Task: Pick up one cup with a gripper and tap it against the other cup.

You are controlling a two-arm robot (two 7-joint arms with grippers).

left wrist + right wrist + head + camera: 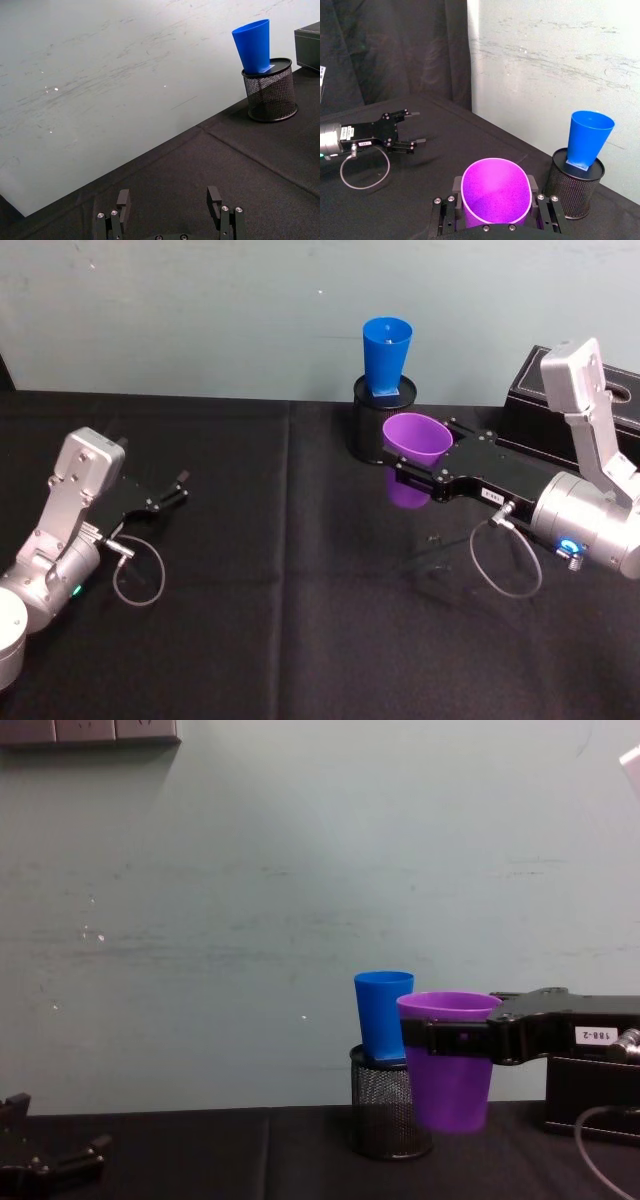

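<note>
My right gripper (422, 448) is shut on the purple cup (416, 440), one finger on each side of its wall just below the rim. The cup hangs upright above the black table, as the chest view shows (450, 1070). Behind it, the blue cup (385, 355) stands upright on top of a black mesh cylinder (370, 425). In the right wrist view the purple cup (495, 192) and the blue cup (587, 137) are close but apart. My left gripper (180, 488) rests open and empty at the table's left.
A black box (530, 405) stands at the back right, behind my right arm. A pale wall runs close behind the mesh cylinder (270, 95). Black cloth covers the table (300, 620), and cable loops hang from both wrists.
</note>
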